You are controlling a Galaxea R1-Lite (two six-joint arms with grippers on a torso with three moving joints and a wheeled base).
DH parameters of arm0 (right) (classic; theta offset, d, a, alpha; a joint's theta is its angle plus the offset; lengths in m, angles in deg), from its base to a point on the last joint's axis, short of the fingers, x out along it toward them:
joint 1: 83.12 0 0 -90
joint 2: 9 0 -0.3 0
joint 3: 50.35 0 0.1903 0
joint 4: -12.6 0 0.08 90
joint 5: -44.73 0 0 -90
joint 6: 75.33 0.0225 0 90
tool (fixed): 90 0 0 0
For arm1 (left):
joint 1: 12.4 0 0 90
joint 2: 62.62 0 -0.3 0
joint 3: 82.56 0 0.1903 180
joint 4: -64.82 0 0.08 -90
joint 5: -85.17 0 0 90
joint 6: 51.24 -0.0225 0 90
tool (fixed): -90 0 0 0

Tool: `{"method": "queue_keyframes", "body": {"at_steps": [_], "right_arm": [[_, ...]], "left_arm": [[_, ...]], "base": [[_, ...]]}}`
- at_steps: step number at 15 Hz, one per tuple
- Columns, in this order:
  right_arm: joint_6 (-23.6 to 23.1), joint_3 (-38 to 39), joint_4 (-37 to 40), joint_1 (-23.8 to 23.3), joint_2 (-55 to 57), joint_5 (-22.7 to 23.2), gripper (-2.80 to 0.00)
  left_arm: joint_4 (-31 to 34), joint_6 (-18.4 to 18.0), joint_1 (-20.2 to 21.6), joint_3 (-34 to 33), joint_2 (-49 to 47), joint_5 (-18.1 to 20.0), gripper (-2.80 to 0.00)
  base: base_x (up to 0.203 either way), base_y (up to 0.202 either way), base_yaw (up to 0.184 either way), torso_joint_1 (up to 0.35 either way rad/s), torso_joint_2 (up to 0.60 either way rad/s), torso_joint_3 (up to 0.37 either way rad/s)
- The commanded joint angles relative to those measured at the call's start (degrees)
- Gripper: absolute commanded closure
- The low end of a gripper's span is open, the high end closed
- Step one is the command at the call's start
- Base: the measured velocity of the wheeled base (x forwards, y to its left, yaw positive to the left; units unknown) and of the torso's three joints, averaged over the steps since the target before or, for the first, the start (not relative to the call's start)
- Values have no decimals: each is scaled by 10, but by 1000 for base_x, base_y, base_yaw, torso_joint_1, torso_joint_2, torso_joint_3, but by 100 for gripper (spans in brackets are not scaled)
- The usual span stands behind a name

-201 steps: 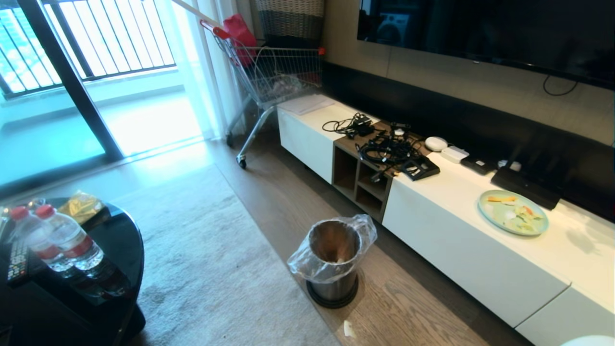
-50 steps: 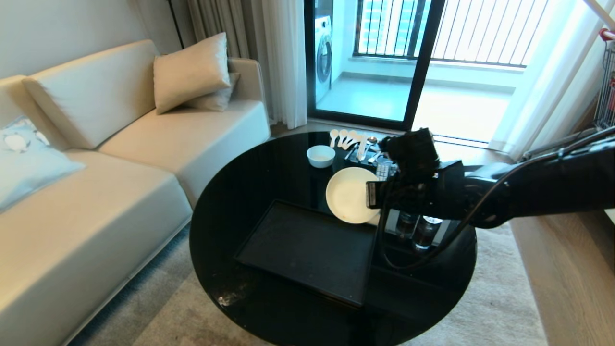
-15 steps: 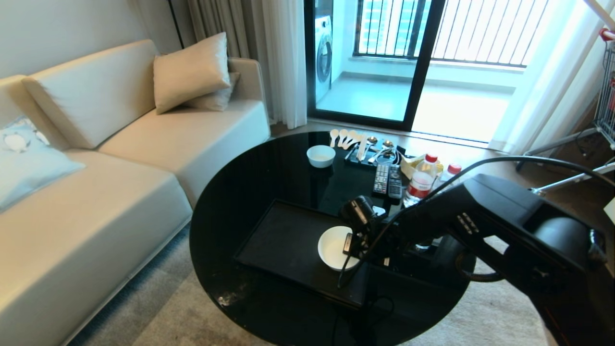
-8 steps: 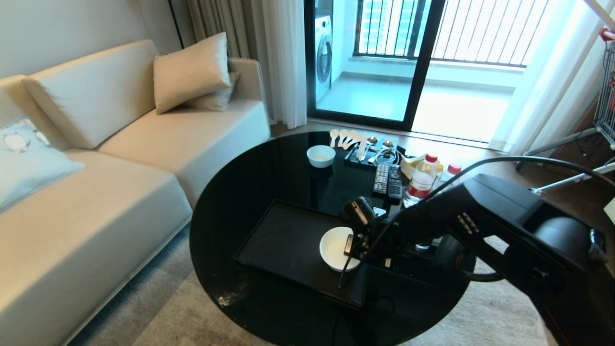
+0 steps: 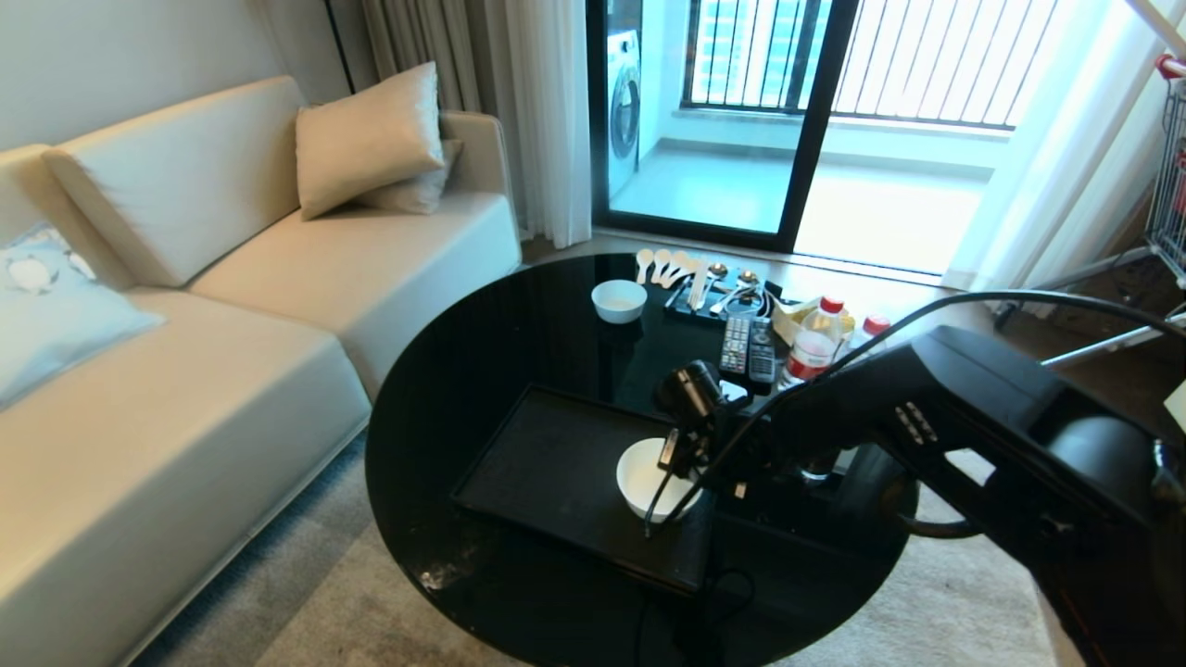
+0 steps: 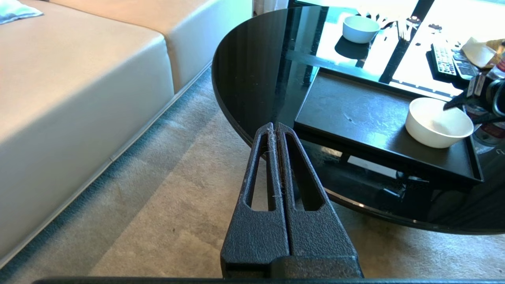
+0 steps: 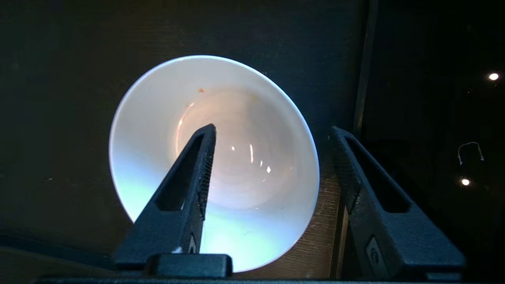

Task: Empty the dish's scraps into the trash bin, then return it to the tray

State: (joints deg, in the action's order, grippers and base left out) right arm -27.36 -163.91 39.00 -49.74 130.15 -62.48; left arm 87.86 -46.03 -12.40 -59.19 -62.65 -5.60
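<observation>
Dish (image 5: 649, 477) on tray (image 5: 556, 463) (jaws now parted).

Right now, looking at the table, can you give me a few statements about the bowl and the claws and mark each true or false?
1. The dish sits upright on the tray. True.
2. The dish is full of carrot scraps. False: it is almost empty, with only a tiny orange speck inside.
3. The right claw is clamped shut on the rim. False: its fingers stand apart, one over the bowl's inside and one outside it.
4. The left claw is shut and holds nothing. True.
5. A smaller white bowl stands on the table, off the tray. True.
</observation>
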Motion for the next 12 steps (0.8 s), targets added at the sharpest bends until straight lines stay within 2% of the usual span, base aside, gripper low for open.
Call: {"method": "queue_keyframes", "body": {"at_steps": [1,4,9,12], "right_arm": [[0,-6,3,0,-34,-2,-280],[-30,4,8,0,-89,-12,-280],[-164,62,-1,1,-209,-56,-280],[-247,157,-58,0,-287,-69,-280]], "left_arm": [[0,1,0,0,0,0,0],[0,1,0,0,0,0,0],[0,1,0,0,0,0,0],[0,1,0,0,0,0,0]], "base": [[0,0,0,0,0,0],[0,0,0,0,0,0],[0,0,0,0,0,0],[0,0,0,0,0,0]]}}
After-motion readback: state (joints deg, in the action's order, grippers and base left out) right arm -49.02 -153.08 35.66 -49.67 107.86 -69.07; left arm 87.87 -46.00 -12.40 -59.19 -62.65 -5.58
